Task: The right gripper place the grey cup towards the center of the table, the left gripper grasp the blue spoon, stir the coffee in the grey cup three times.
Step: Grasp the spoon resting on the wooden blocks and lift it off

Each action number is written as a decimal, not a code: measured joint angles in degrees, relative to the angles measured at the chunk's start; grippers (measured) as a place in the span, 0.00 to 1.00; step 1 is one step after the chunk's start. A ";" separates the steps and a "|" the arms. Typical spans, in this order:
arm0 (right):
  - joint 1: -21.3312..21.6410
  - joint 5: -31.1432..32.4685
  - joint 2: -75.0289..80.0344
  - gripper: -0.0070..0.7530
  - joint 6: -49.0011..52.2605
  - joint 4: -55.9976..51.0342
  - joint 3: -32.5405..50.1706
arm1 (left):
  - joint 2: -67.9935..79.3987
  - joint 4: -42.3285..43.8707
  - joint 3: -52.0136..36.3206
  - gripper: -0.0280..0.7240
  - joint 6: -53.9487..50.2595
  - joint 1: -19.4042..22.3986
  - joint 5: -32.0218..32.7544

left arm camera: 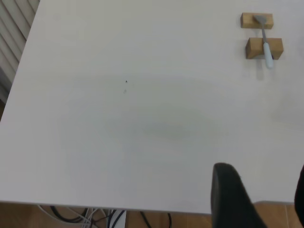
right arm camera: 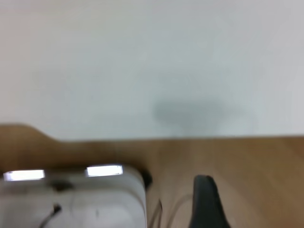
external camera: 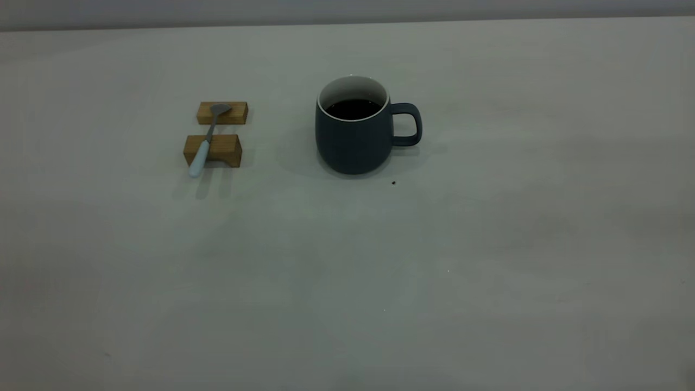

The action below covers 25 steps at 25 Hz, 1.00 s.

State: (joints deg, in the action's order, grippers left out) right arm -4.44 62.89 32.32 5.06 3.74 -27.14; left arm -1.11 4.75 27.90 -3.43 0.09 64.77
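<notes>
Near table (external camera: pixel 488 282) centre: grey cup (external camera: pixel 354 138) seen upright, coffee (external camera: pixel 353 109) inside, handle twd right. Blue spoon (external camera: pixel 206 138) laid across two wooden blocks (external camera: pixel 217 133), left of cup, apart. No gripper seen in exterior view; finger state cannot be told. Step judged: start. Next: right gripper to be brought to cup.

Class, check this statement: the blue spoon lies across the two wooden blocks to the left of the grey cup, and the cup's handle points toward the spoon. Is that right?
One detail is wrong. The exterior view shows the grey cup with its handle on the side away from the blue spoon, not toward it. The rest stands: the spoon lies across the two wooden blocks, left of the cup.
</notes>
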 joint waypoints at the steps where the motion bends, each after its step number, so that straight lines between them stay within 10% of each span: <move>1: 0.00 0.06 -2.93 0.70 0.00 0.00 0.22 | 0.00 0.00 0.00 0.57 0.00 0.00 0.00; 25: 0.00 1.75 -31.17 0.70 0.00 0.00 0.22 | 0.00 0.00 0.00 0.57 0.00 0.00 0.00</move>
State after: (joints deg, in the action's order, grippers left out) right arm -4.44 64.64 1.15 5.06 3.74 -26.92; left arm -1.11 4.75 27.90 -3.43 0.09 64.77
